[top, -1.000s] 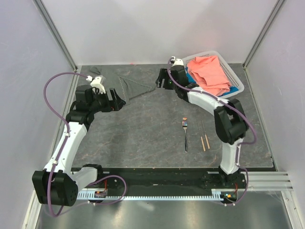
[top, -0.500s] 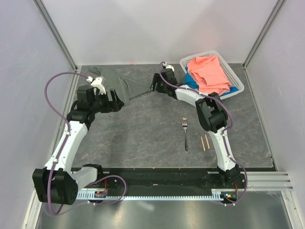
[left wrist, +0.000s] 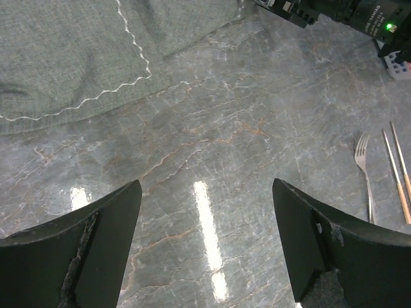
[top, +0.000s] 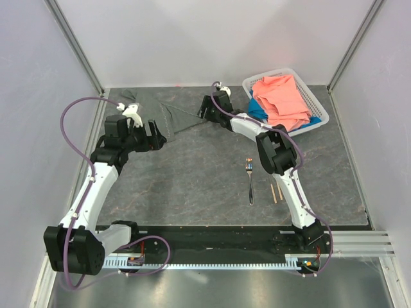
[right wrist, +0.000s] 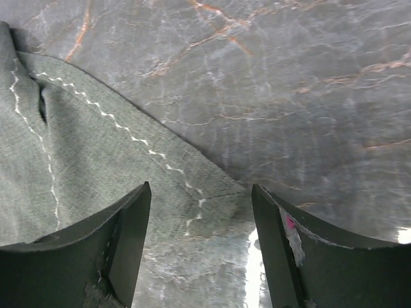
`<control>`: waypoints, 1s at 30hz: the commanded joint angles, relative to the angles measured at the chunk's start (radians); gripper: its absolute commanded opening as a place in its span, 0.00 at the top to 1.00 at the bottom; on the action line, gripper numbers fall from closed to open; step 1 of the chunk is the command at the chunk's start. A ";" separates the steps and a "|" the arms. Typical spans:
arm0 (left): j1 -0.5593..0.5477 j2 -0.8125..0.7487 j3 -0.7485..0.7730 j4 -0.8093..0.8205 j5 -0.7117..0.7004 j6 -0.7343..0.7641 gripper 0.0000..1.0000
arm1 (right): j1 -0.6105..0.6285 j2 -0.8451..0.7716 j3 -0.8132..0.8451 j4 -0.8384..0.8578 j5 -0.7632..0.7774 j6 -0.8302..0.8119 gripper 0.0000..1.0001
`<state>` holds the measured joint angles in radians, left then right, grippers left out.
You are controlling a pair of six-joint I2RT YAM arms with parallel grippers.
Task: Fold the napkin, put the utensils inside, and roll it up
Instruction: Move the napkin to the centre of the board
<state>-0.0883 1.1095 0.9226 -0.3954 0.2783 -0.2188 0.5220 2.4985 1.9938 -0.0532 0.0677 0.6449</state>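
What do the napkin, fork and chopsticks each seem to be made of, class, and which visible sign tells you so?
Napkin: woven grey cloth, matte; visible weave, pale zigzag stitching. Fork: likely steel, shiny silver. Chopsticks: probably wood, pale matte tan.

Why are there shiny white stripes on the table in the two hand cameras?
Left wrist: the polished table seems to mirror lights above, which gives bright streaks low in the picture. Right wrist: a similar glare patch sits just past the napkin corner, and another at the right edge. Top external: the same table looks matte and evenly lit, with no streaks.
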 commanded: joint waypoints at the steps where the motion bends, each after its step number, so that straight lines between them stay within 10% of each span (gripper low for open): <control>1: -0.017 -0.031 0.032 0.010 -0.036 0.048 0.10 | 0.022 0.030 0.048 -0.004 0.003 0.048 0.30; 12: -0.025 -0.051 0.025 0.009 -0.060 0.056 0.09 | 0.024 -0.021 -0.010 -0.011 0.040 0.019 1.00; 30: -0.082 -0.024 0.013 -0.002 -0.119 0.056 0.22 | -0.066 -0.591 -0.676 0.046 0.104 -0.151 1.00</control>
<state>-0.1200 1.0710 0.9226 -0.3965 0.2192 -0.2066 0.4870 2.0476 1.4162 -0.0257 0.1364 0.5514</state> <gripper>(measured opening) 0.803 0.011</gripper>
